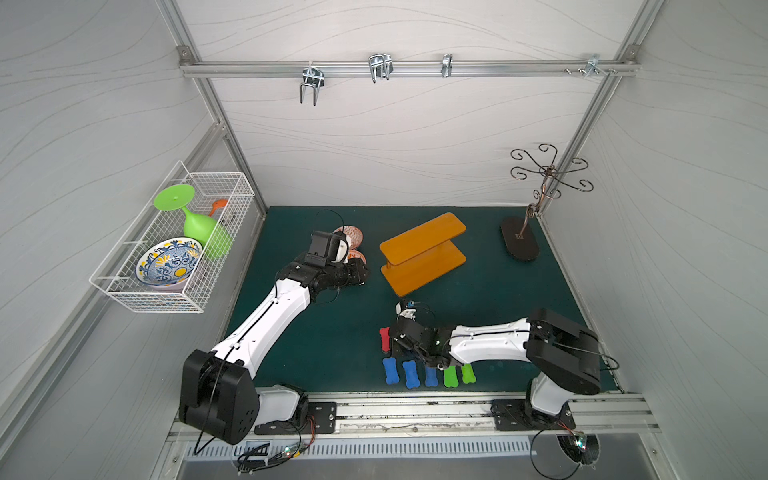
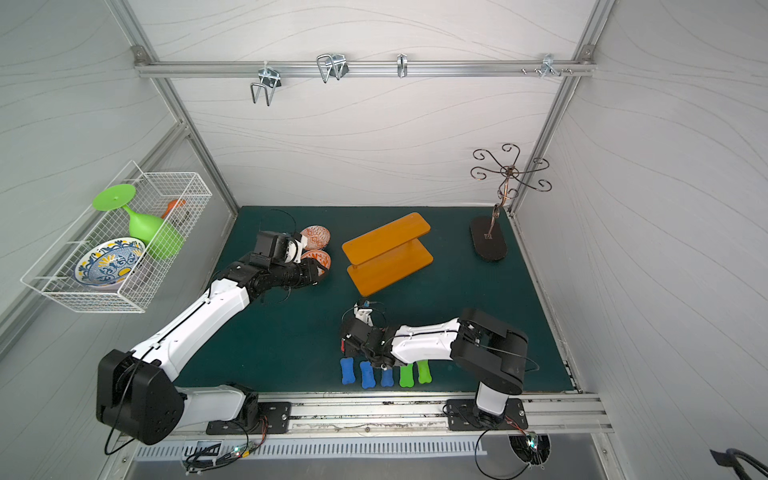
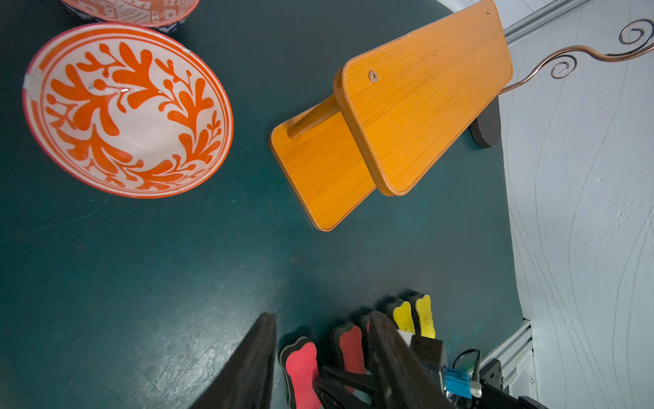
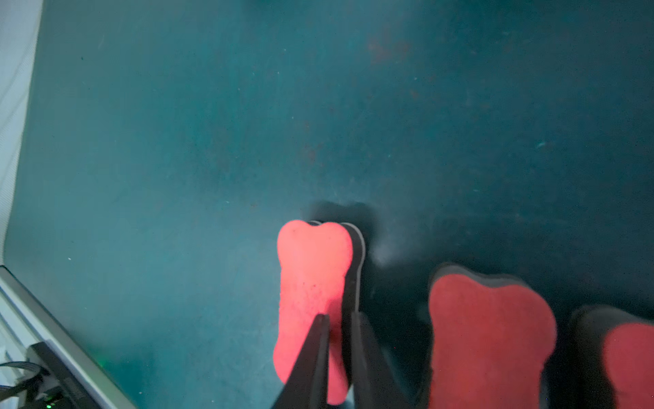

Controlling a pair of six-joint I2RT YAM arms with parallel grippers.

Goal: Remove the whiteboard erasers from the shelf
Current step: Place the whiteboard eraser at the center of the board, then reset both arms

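Note:
The orange two-tier shelf (image 1: 422, 249) (image 3: 424, 99) stands at mid-mat with both boards bare. The whiteboard erasers lie in rows near the front edge: three blue (image 1: 410, 374), two green (image 1: 450, 376), two yellow (image 3: 401, 315) and reds (image 3: 350, 350). My right gripper (image 4: 339, 315) (image 1: 387, 341) is low over the mat, its jaws narrowly closed on either side of a red eraser (image 4: 311, 283) that sits beside two other reds (image 4: 488, 336). My left gripper (image 3: 320, 315) (image 1: 365, 271) hovers left of the shelf, open, with nothing between its fingers.
Two orange-patterned bowls (image 3: 127, 109) (image 1: 351, 237) sit under and behind the left wrist. A white wire basket (image 1: 174, 291) on the left wall holds a green goblet and a blue bowl. A scrolled metal stand (image 1: 519, 245) occupies the back right corner. Hooks (image 1: 309, 83) hang on the rear rail.

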